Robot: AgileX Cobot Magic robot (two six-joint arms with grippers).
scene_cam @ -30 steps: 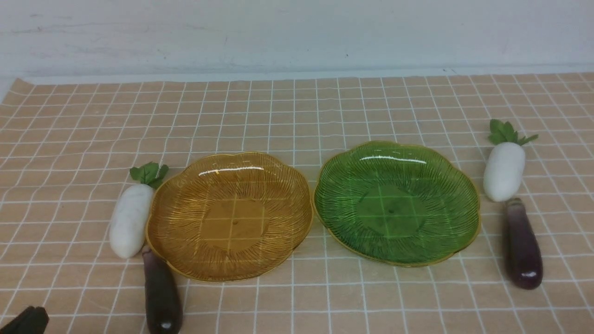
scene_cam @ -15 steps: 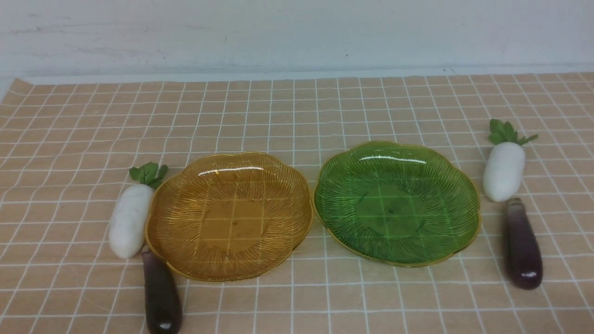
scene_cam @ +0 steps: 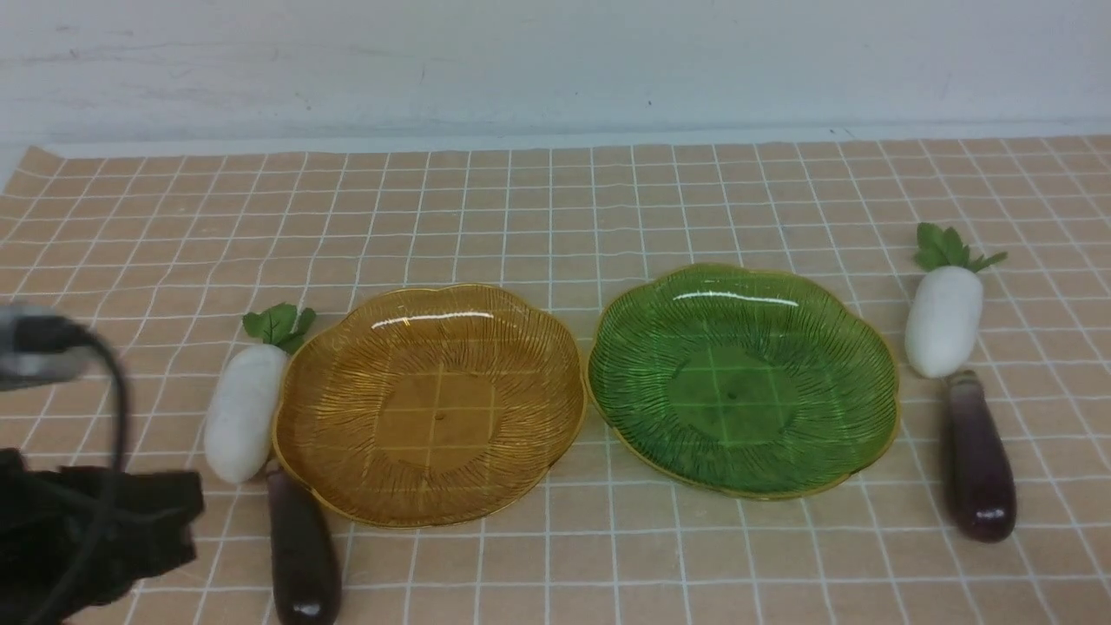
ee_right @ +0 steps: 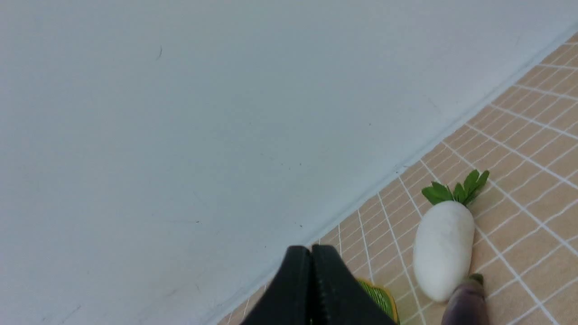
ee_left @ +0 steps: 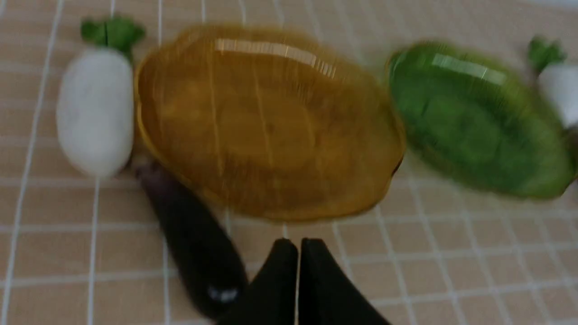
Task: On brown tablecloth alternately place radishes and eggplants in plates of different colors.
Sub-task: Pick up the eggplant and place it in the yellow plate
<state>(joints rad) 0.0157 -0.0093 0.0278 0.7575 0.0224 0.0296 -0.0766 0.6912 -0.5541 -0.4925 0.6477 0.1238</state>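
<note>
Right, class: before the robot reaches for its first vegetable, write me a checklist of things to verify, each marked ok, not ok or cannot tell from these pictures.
1. Both plates empty, the amber plate and the green plate: ok.
2. All vegetables lying on the brown tablecloth, none held, that is the left radish, left eggplant, right radish and right eggplant: ok.
3. The left gripper open for a grasp: not ok, shut.
4. The right gripper open for a grasp: not ok, shut.
5. The left radish clear of the amber plate's rim: not ok, it lies against it.
</note>
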